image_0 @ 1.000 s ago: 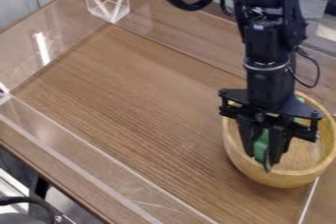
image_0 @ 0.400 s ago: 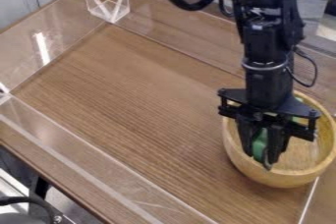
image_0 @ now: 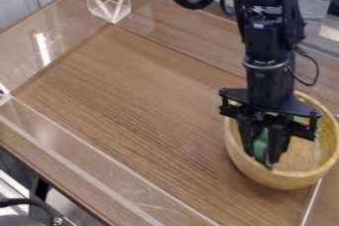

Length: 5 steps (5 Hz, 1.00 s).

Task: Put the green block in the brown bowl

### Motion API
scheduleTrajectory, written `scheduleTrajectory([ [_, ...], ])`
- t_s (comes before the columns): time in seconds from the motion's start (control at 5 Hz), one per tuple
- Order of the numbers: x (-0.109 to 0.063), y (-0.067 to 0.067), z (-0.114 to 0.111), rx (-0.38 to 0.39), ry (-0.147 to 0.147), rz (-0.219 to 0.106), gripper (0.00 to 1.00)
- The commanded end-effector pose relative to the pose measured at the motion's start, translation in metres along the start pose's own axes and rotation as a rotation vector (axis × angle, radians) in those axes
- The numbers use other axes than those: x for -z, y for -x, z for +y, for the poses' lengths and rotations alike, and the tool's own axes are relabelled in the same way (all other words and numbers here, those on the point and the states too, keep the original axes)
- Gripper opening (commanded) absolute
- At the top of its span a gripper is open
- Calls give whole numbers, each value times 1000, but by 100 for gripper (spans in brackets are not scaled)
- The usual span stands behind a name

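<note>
The brown bowl sits at the right end of the wooden table, near its back edge. My gripper reaches steeply down into the bowl from above. Its black fingers are shut on the green block, which stands nearly upright between them with its lower end close to the bowl's floor. Whether the block touches the floor I cannot tell. The fingers hide part of the block.
A clear acrylic wall runs around the wooden tabletop. A small clear stand rises at the back left corner. The black arm and its cables tower over the bowl.
</note>
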State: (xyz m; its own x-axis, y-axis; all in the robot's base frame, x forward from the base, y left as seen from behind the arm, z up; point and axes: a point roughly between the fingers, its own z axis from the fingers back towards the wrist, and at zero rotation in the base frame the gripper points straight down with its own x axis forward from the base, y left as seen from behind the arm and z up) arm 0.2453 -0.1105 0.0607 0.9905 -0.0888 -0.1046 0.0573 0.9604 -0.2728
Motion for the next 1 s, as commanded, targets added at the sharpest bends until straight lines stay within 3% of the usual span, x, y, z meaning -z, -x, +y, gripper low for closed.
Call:
scheduleTrajectory([
  [0.0,-13,-11,-1,1,12,-49,0],
  [0.8,-14,-12,2,-3,20,-35,0],
])
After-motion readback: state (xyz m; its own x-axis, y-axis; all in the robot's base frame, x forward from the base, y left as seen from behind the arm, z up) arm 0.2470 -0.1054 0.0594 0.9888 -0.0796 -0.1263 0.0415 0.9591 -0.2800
